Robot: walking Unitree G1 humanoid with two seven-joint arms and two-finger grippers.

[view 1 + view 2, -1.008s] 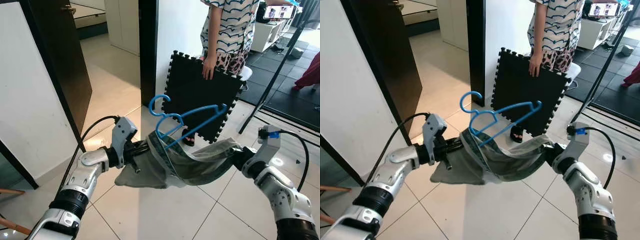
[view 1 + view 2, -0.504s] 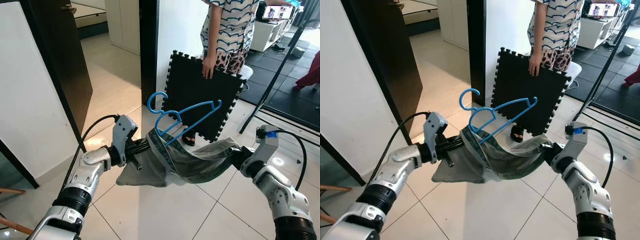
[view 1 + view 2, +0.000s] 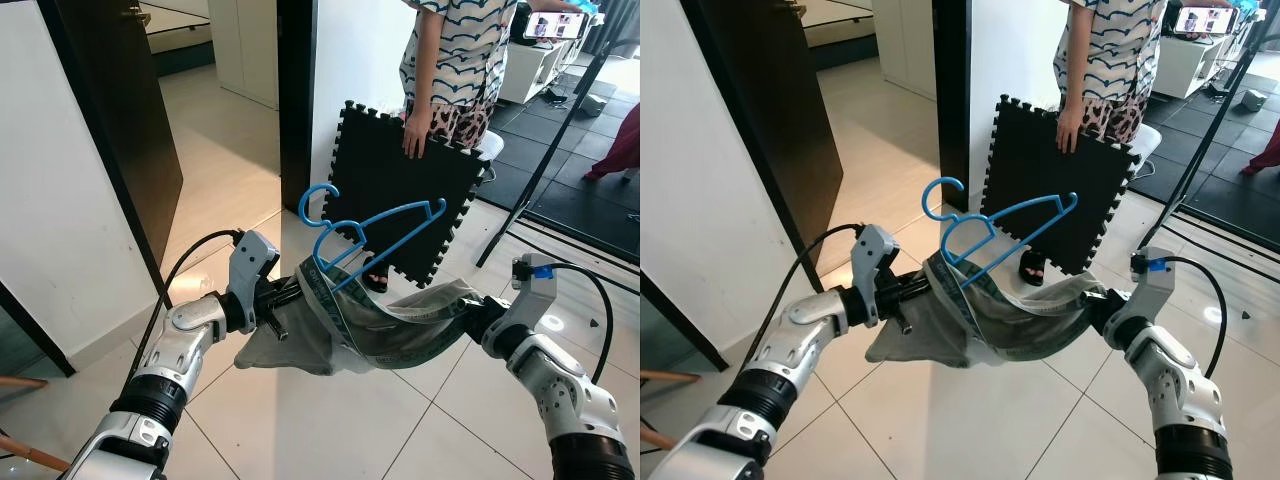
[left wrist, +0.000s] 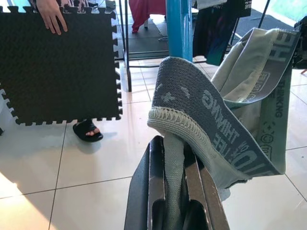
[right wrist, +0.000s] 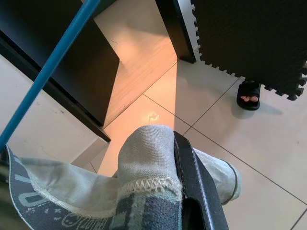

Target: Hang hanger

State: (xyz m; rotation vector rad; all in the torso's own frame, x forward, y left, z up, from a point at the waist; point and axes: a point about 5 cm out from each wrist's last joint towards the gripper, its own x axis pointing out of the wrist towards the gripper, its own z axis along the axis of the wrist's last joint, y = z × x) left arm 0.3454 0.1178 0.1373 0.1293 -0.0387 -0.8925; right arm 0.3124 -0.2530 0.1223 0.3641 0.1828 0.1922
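Note:
A blue plastic hanger [image 3: 372, 235] sticks up out of a grey-green garment [image 3: 375, 330], its hook at the upper left. The garment's printed waistband is stretched between my two grippers above the tiled floor. My left gripper [image 3: 292, 295] is shut on the waistband's left end, seen close up between its fingers [image 4: 156, 191]. My right gripper [image 3: 468, 310] is shut on the waistband's right end, which folds over one finger [image 5: 192, 182]. The hanger's blue bar [image 5: 45, 67] crosses the right wrist view.
A person [image 3: 455, 60] stands ahead, holding a black foam mat [image 3: 405, 190] upright off the floor. A dark open door [image 3: 120, 120] and a white wall [image 3: 50, 200] lie to the left. A dark pole [image 3: 550, 140] leans at the right.
Both grippers keep their hold; the garment and hanger have shifted only slightly, with the hanger a touch more to the right.

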